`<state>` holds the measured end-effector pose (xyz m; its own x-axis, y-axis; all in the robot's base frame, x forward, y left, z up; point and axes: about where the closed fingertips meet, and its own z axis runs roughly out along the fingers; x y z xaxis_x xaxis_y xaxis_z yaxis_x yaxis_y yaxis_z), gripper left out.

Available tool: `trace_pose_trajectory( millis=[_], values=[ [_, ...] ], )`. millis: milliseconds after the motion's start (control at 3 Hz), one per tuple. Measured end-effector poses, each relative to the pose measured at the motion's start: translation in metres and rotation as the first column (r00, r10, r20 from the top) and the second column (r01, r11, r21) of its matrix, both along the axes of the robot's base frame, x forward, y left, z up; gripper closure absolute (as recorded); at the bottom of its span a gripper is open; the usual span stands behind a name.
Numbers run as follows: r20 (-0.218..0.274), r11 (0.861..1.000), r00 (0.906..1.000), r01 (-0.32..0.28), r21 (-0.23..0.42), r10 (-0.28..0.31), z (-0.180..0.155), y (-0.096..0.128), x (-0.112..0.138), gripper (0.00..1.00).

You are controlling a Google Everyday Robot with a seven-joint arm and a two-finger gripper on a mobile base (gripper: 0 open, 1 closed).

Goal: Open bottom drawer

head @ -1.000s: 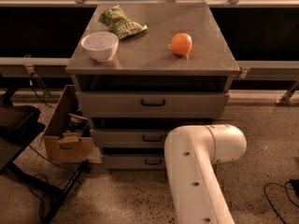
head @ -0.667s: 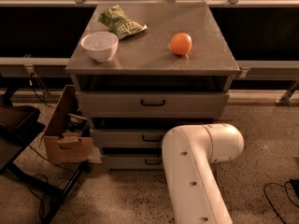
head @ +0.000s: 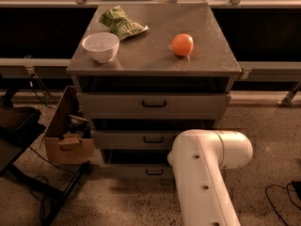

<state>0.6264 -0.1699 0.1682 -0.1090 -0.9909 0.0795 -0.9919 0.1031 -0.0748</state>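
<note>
Camera view: bottom drawer low beside the white arm

The bottom drawer (head: pixel 134 170) sits lowest of three grey fronts in the metal cabinet (head: pixel 155 62), just above the floor, with its dark bar handle (head: pixel 154 172) showing. The white arm (head: pixel 207 173) covers the drawer's right end. The gripper is out of sight beyond that arm, so its state cannot be told. On top stand a white bowl (head: pixel 100 46), an orange (head: pixel 182 44) and a green bag (head: pixel 123 25) whose print is unreadable.

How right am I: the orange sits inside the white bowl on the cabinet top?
Not quite. In the camera view the orange sits on the cabinet top, apart from the white bowl. The tool is not in view; only the white arm shows.
</note>
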Motion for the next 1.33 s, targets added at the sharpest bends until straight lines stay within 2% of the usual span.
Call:
trace_pose_trajectory(
  millis=[333, 1333],
  values=[
    [0.000, 1.000, 1.0000, 0.000, 0.000, 0.000, 0.0006, 0.0000, 0.0001, 0.68],
    [0.000, 1.000, 1.0000, 0.000, 0.000, 0.000, 0.0006, 0.0000, 0.0000, 0.01]
  ],
)
